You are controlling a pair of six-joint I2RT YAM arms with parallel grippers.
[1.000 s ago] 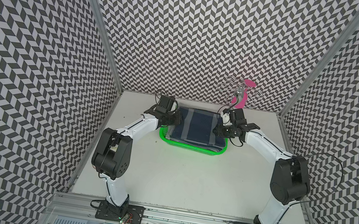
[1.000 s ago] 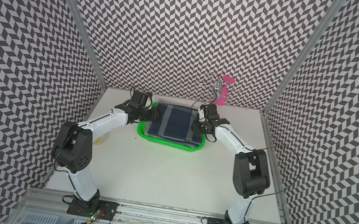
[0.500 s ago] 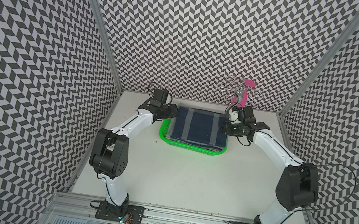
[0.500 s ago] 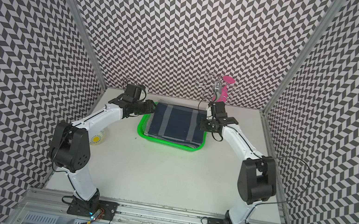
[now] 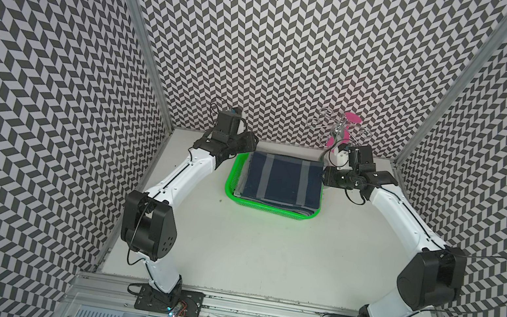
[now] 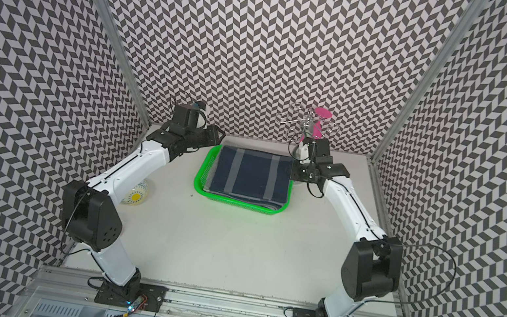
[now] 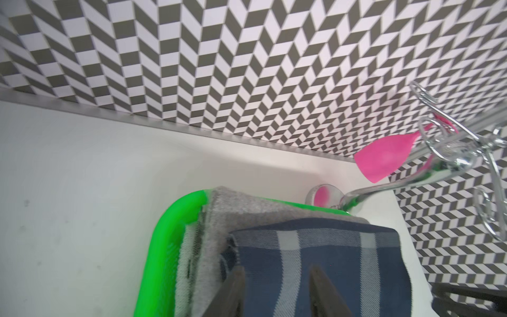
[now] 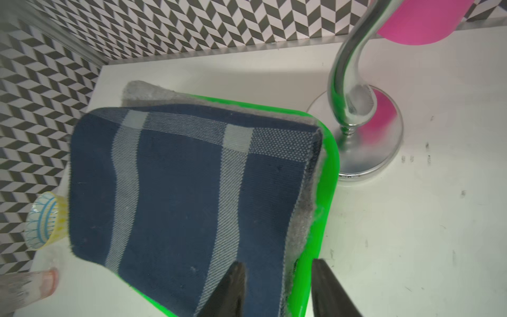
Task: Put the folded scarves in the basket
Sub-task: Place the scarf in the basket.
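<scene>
The folded scarf (image 5: 283,181) (image 6: 249,176), navy with pale grey stripes, lies flat inside the green basket (image 5: 271,208) (image 6: 238,203) at the back middle of the table. Its grey underlayer reaches over the far rim. My left gripper (image 5: 248,148) (image 6: 217,140) hangs by the basket's far left corner. In the left wrist view this gripper (image 7: 277,291) is open well above the scarf (image 7: 343,260), gripping nothing. My right gripper (image 5: 325,176) (image 6: 293,172) is at the far right corner. It (image 8: 277,288) stands open, raised clear above the scarf's edge (image 8: 178,192) and the basket rim (image 8: 329,170).
A chrome cup stand (image 5: 338,135) (image 8: 354,109) holding a pink cup (image 5: 351,118) stands just behind the right gripper. A small patterned bowl (image 6: 136,196) (image 8: 45,219) lies left of the basket near the left arm. A clear glass (image 8: 27,285) lies beside it.
Both grippers have drawn away from the scarf's sides, moving outward and toward the basket's far corners. The scarf stays in the basket.
</scene>
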